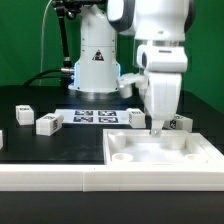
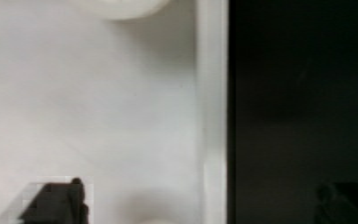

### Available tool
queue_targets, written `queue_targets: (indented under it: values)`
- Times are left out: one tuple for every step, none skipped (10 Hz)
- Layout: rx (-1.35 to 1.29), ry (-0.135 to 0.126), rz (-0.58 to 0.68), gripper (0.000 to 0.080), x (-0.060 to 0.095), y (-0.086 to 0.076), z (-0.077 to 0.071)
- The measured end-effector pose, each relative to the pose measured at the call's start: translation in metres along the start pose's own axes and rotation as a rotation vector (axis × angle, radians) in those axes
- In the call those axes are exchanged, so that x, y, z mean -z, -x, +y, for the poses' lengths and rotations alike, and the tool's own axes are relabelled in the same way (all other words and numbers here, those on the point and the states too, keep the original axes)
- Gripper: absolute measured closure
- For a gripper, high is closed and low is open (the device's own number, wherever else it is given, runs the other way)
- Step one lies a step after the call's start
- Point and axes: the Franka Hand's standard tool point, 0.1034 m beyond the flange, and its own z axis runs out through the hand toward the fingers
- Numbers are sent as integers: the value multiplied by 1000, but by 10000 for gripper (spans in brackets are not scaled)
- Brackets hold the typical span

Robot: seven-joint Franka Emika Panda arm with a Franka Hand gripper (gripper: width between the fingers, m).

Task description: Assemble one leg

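Observation:
Several small white legs with black-and-white tags lie on the black table: two at the exterior view's left (image 1: 22, 113) (image 1: 47, 123), one just left of the gripper (image 1: 135, 118), and one just right of it (image 1: 178, 124). My gripper (image 1: 157, 129) hangs low over the back edge of the wide white panel with round sockets (image 1: 160, 152). In the wrist view the gripper (image 2: 199, 205) is open wide, one dark finger (image 2: 55, 202) over the panel (image 2: 87, 110) and the other over the black table. The panel's edge runs between the fingers. A round socket (image 2: 123, 8) shows on the panel. No leg is between the fingers.
The marker board (image 1: 95, 116) lies flat on the table in front of the arm's base. Another white part shows at the exterior view's left edge (image 1: 2, 140). A long white rail (image 1: 50, 178) runs along the front.

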Motion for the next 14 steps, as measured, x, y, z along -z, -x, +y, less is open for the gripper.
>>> queue_targets:
  values:
    - [-50,8,-5,150,10,-4,0]
    - [-78,20,-4,150,17,-9,0]
    - [-67,14,-5,150,13,-6,-1]
    - [-128,9,-3,150,12,-6,-2]
    - [-181,9,-2,150,12,-7,-2]
    - [-274,9,-1,150,12,-7,-2]
    - [-346,8,-1,150,11,-8,-3]
    - [-480,16,13,150,11,-12,-7]
    - [-664,8,24,150,10,-21,-20]
    - [-768,7,40,150,8,-34,-31]
    - [-858,-9,40,150,6,-44,-39]
    - [-938,-16,45,150,9,-56,-45]
    - [-1020,-25,48,150,10,-67,-53]
    - [-993,-25,49,150,12,-73,-56]
